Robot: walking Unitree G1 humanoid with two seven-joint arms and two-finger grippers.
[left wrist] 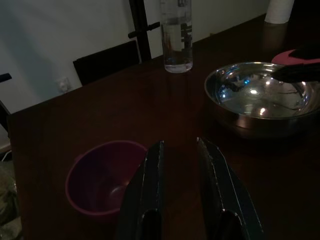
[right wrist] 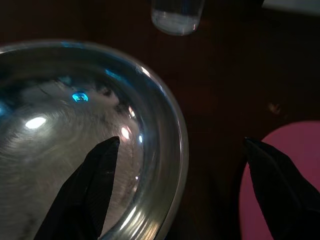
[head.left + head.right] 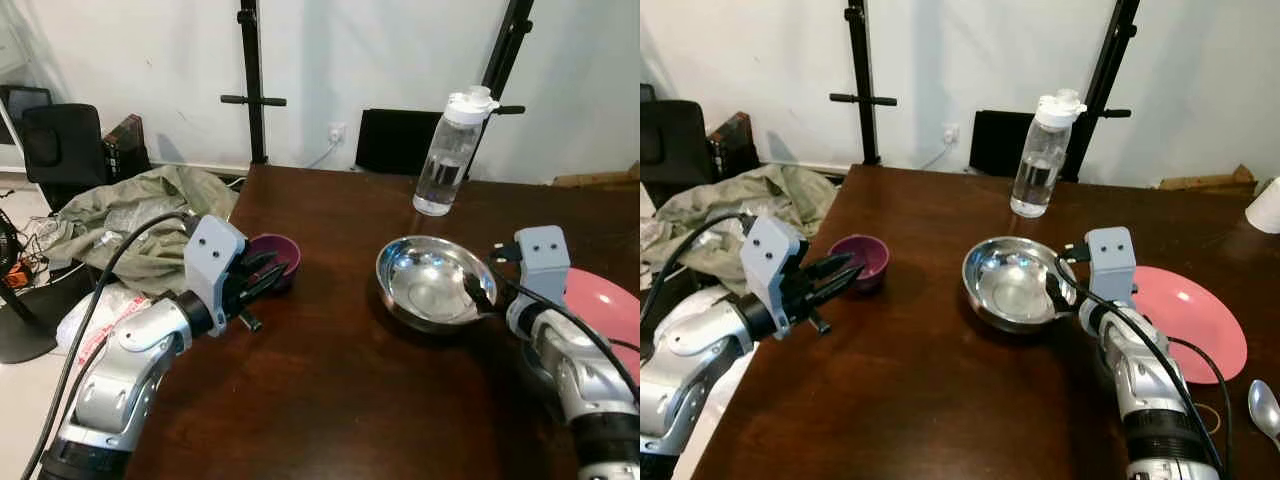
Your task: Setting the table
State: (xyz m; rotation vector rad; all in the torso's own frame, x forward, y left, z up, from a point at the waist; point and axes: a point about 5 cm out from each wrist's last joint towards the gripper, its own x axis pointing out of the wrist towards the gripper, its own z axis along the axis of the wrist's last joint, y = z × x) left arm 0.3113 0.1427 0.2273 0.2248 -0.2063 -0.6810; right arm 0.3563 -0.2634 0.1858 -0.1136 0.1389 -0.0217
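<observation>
Right gripper [image 2: 180, 190] spreads wide astride the steel bowl [image 3: 430, 280] rim; it should close squarely there. Left gripper [image 1: 180, 165], narrowly parted, hovers beside the purple cup [image 1: 102, 177].

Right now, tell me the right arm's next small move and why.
Probably close the right gripper on the steel bowl. Its open jaws straddle the bowl's rim, one finger inside, the other outside near the pink plate, so a grip seems ready before lifting.

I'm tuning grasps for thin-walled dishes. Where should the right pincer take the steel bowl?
Probably the near-right rim, coming from the pink plate's side. The steel bowl sits upright with a thin rim. The right pincer already straddles that rim, open, one finger inside and one outside.
</observation>
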